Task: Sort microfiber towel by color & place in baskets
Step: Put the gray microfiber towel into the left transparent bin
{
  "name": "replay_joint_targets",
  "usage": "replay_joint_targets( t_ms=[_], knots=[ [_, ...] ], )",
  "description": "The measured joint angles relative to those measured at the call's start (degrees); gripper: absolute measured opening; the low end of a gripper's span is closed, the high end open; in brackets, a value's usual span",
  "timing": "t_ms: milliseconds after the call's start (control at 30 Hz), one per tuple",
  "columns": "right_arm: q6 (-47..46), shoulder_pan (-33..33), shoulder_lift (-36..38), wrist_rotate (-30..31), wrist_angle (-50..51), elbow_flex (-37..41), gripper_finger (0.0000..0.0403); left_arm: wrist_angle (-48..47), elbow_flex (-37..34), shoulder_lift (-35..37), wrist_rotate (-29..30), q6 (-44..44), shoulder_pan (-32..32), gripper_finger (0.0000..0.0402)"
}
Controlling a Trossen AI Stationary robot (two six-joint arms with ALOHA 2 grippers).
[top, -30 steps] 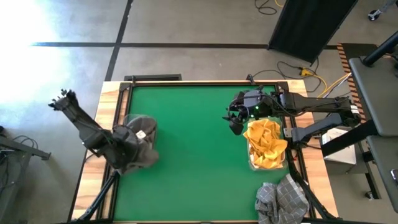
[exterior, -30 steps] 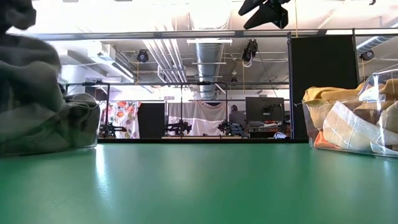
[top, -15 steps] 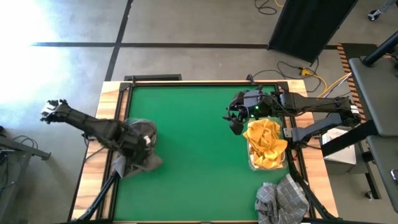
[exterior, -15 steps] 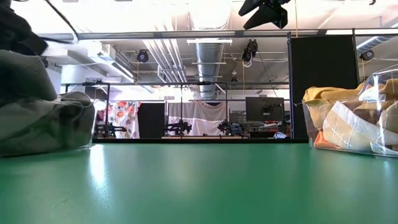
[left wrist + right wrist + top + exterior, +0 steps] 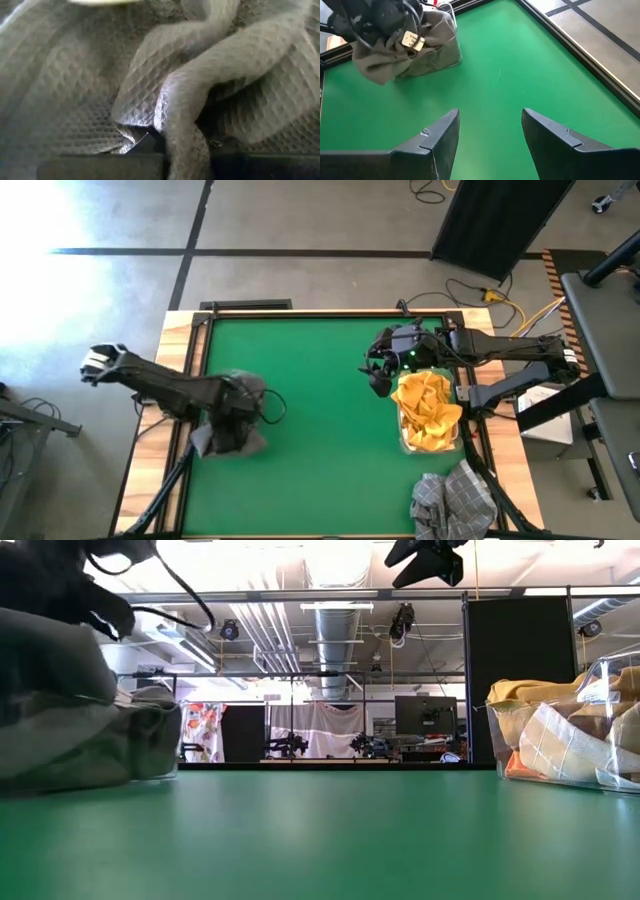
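Note:
My left gripper (image 5: 238, 406) points down over the left basket (image 5: 451, 49), shut on a grey microfiber towel (image 5: 232, 436) that is bunched in and over this see-through bin. The low view shows that grey heap (image 5: 70, 735) at the left, under the gripper (image 5: 70, 585). My right gripper (image 5: 490, 134) hangs open above the green table, beside the right basket (image 5: 404, 442), which is heaped with orange-yellow towels (image 5: 428, 412). Nothing is between its fingers. My left gripper pinches a raised fold of the grey towel (image 5: 181, 131) between its two fingers (image 5: 100, 167), coming from above and pointing down. The fold runs back between the fingers. The rest of the cloth lies slack on the heap below.
More grey cloth (image 5: 455, 500) lies bunched at the table's near right corner. A wooden rim (image 5: 178, 340) frames the green mat (image 5: 320, 440), whose middle between the two baskets is bare. Cables run behind the far edge.
My left gripper has swung toward the table's right and sunk a little over the left basket, rolling its wrist while staying shut on the grey towel. The grey cloth has shifted with it and bunched toward the basket's near right side. The right arm has kept still.

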State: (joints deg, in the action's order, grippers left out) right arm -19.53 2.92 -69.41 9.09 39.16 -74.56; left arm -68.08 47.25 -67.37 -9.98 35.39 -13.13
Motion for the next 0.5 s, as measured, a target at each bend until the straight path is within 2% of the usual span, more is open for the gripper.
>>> replay_joint_targets(
  t_ms=[167, 500],
  knots=[
    [0.0, 0.0, 0.01, -0.01, 0.77, 0.0, 0.0206, 1.58, -1.0, -7.45, -0.03, -8.02, 0.62, 0.0007],
    [-0.65, -0.04, 0.01, -0.01, 1.15, 0.0, 0.0206, 5.74, -2.38, -23.01, -9.09, -9.83, 2.25, 0.0011]
  ],
)
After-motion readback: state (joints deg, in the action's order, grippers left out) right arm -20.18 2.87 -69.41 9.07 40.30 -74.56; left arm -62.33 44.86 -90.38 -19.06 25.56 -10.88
